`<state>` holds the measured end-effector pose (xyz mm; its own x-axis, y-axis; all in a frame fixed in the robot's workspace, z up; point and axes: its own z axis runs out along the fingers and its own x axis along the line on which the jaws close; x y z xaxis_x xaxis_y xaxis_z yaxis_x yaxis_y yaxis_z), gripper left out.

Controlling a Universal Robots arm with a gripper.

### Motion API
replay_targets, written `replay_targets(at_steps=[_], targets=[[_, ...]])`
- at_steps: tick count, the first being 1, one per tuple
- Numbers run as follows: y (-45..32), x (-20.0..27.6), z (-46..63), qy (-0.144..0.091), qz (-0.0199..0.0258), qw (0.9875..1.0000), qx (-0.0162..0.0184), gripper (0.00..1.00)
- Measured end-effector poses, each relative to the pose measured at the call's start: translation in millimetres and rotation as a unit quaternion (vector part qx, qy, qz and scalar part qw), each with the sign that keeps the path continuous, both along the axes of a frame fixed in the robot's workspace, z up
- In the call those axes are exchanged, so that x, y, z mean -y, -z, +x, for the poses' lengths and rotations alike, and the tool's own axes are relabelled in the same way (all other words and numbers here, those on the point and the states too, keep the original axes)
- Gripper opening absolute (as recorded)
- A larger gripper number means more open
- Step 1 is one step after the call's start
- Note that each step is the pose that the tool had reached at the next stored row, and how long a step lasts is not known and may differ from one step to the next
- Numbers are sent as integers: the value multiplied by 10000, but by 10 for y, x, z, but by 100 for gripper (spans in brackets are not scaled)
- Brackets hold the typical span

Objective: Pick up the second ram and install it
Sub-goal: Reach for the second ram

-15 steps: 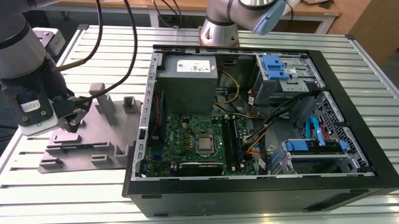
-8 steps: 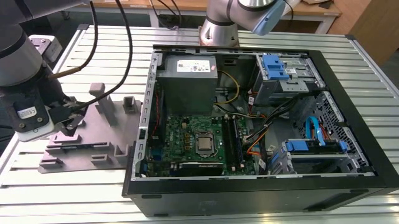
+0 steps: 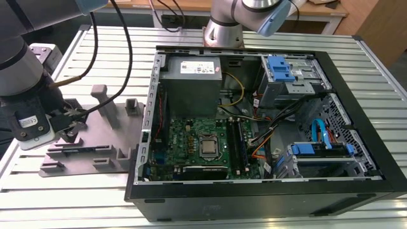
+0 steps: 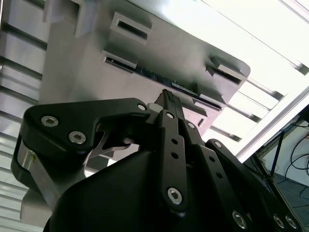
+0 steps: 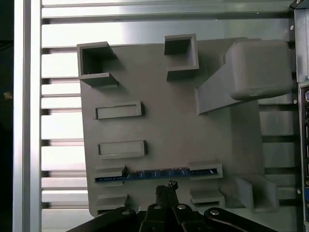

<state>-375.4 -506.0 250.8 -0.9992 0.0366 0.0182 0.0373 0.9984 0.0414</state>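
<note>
So far, your tool [image 5: 166, 187] has fingers closed, empty, just beside second ram [image 5: 154, 174]. Second ram stands edgewise in grey holder [image 5: 169, 121] on surface [image 3: 76, 205], ungrasped. Pickup and install in computer case [image 3: 254, 202] both left.

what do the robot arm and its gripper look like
The arm is a grey tube with silver joints, light blue joint caps and black cables alongside. The gripper is black, with jointed linkage fingers dotted with silver screw heads.
</note>
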Motion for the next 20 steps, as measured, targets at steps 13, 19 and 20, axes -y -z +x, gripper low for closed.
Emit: replay_targets(at_steps=[13,19,20], targets=[[224,0,-36,0,0,10000,0,7],[234,0,-36,0,0,10000,0,7],[234,0,-36,0,0,10000,0,7]])
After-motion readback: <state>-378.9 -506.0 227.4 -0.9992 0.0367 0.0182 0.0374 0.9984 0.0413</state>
